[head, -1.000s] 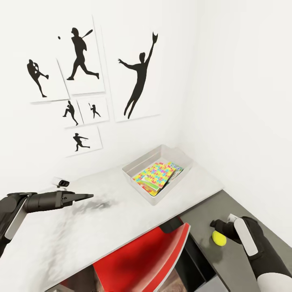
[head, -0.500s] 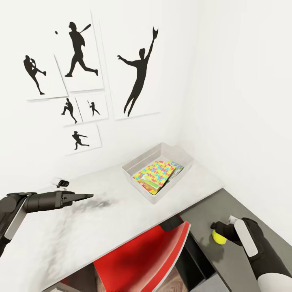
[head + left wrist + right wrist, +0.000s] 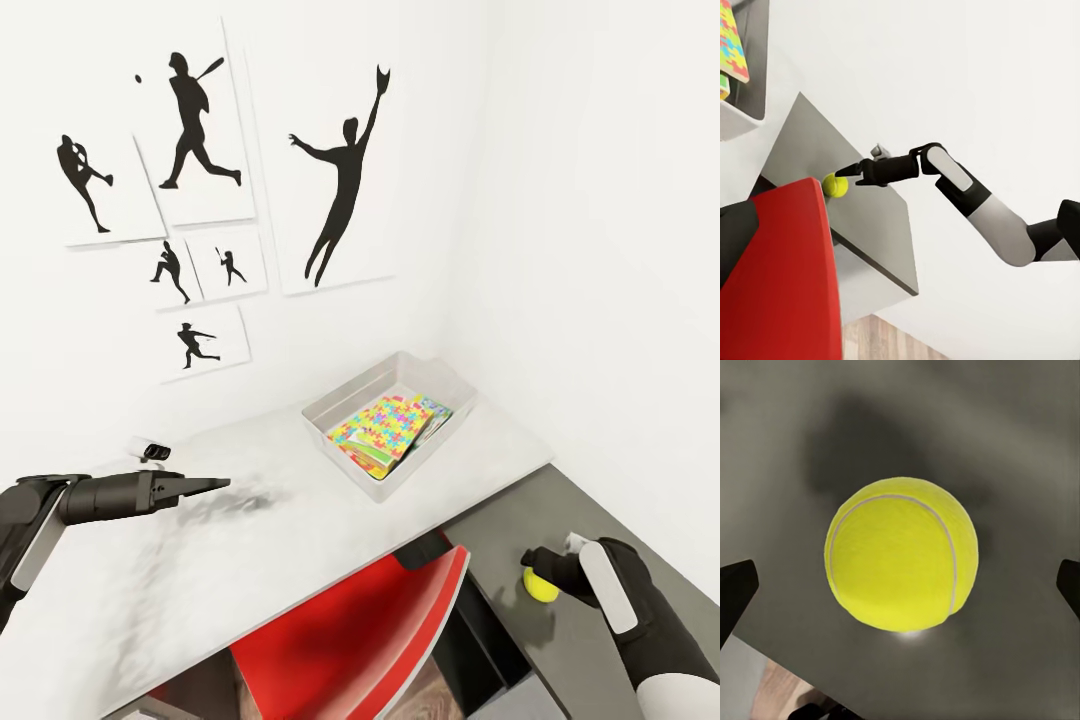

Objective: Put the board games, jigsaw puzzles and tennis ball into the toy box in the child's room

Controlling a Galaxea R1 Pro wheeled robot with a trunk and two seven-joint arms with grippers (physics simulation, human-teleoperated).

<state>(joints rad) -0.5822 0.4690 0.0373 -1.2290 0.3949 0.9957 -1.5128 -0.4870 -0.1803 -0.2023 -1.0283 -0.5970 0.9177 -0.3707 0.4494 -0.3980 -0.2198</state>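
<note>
One tennis ball (image 3: pixel 541 586) lies on the dark side unit (image 3: pixel 520 530), between your right gripper's (image 3: pixel 533 562) spread, unclenched fingers. Jigsaw puzzles lie in the toy box (image 3: pixel 345 400). Left gripper (image 3: pixel 212 485) spread open, empty.

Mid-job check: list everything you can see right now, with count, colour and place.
toy box: one, pale grey, far end of the table.
jigsaw puzzles: multicolour, inside the toy box; count unclear.
tennis ball: one, yellow-green, on the dark grey side unit, between the open fingertips.
table: one, pale grey-white.
chair: one, red, tucked at the table.
wall art: six black silhouette panels, on the wall.
left claw: over the table, holding nothing.
right claw: open, at the ball.
</note>
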